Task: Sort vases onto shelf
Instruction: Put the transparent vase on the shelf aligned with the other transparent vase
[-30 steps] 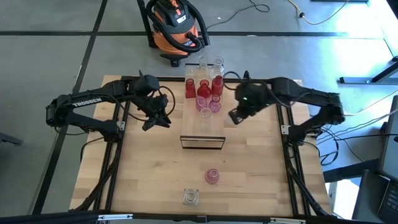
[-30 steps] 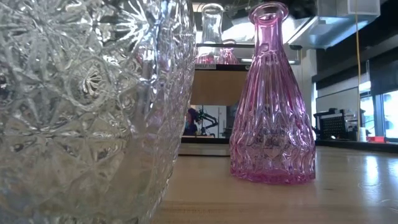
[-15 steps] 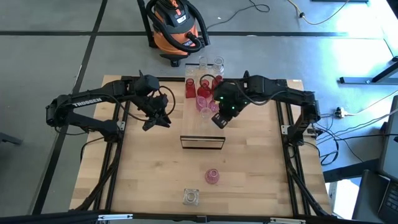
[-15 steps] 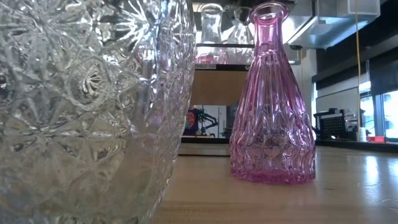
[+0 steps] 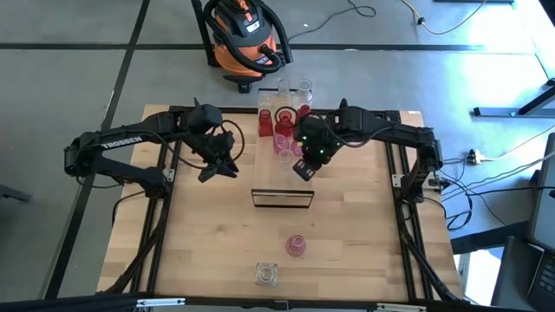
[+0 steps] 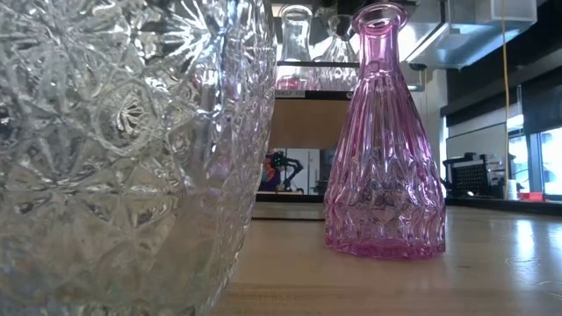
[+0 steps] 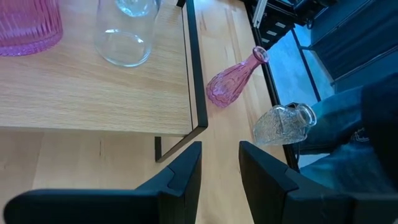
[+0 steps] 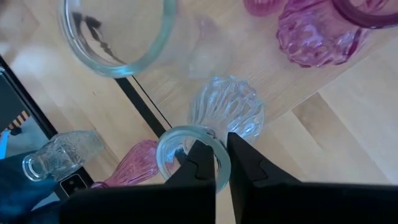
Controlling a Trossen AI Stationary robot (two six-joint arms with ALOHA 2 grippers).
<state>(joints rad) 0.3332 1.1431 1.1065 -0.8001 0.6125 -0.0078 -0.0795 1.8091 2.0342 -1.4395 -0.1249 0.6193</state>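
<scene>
Your right claw (image 5: 301, 166) is reaching over the right edge of the shelf (image 5: 282, 178), and in the right wrist view its fingers (image 8: 200, 163) are pinching the rim of a clear vase (image 8: 225, 112), one finger inside the mouth and one outside. That vase is standing on the shelf just beside a larger clear vase (image 8: 115, 34) and a pink ribbed vase (image 8: 317, 34).

Your left claw (image 5: 218, 170) is hovering to the left of the shelf with its fingers (image 7: 180, 177) slightly apart and nothing between them.

The red, pink and clear vases (image 5: 283, 121) are crowding the far end of the shelf. A pink vase (image 5: 296, 245) and a clear cut-glass vase (image 5: 266, 275) are standing on the table (image 5: 364, 251) near its front edge.

You are reading "TROSSEN" in white on the left arm (image 5: 121, 143).
</scene>
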